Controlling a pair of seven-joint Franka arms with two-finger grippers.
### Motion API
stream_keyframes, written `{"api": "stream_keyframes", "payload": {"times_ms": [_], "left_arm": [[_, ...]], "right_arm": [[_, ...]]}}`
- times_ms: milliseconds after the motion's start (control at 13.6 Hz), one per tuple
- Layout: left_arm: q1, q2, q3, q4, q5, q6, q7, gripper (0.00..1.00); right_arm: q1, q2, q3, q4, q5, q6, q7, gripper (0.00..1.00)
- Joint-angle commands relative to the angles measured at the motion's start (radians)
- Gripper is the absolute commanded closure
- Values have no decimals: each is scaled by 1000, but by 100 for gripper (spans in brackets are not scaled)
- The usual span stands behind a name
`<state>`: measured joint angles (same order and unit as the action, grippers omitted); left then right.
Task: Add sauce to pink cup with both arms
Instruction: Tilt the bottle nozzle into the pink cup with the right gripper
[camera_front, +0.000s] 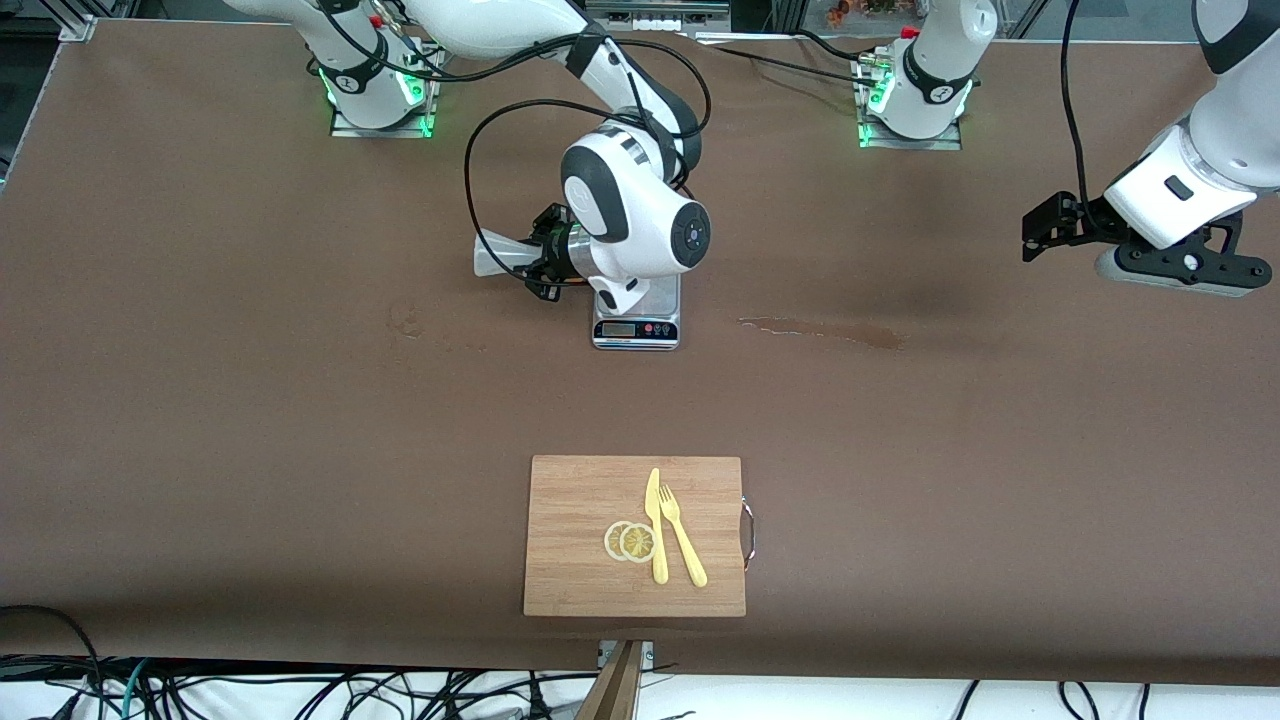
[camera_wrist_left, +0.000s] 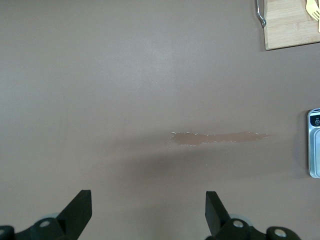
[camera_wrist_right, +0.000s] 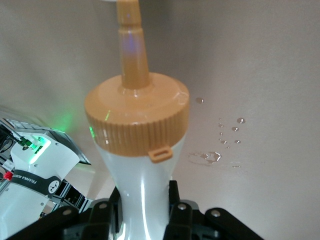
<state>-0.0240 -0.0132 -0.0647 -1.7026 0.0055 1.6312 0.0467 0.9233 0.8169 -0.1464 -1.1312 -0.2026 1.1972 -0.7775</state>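
The sauce bottle (camera_wrist_right: 136, 165) is whitish with an orange nozzle cap (camera_wrist_right: 136, 115). My right gripper (camera_wrist_right: 145, 205) is shut on its pinched body. In the front view the sauce bottle (camera_front: 500, 255) lies roughly level in the right gripper (camera_front: 543, 262), beside the scale (camera_front: 636, 325) on the side toward the right arm's end of the table. The pink cup shows in no view. The right arm's wrist covers most of the scale's platform. My left gripper (camera_front: 1040, 235) hangs open with nothing in it over bare table at the left arm's end; in the left wrist view the left gripper (camera_wrist_left: 147, 210) has both fingers wide apart.
A wooden cutting board (camera_front: 635, 535) lies near the front edge with a yellow knife (camera_front: 655, 525), a fork (camera_front: 683, 545) and two lemon slices (camera_front: 630, 541). A wet smear (camera_front: 820, 331) marks the table beside the scale. Water droplets (camera_wrist_right: 210, 156) dot the table under the bottle.
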Motion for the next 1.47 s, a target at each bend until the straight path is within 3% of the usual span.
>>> {"api": "stream_keyframes", "payload": {"times_ms": [0,1394], "left_arm": [[9,13,0,31,-12,-22,19,0],[12,13,2,31,-13,-33,19,0]], "right_arm": [[32,27,-25,50,-17,-59,6,87],[84,61,-53,86,-14,-85,4,87]]}}
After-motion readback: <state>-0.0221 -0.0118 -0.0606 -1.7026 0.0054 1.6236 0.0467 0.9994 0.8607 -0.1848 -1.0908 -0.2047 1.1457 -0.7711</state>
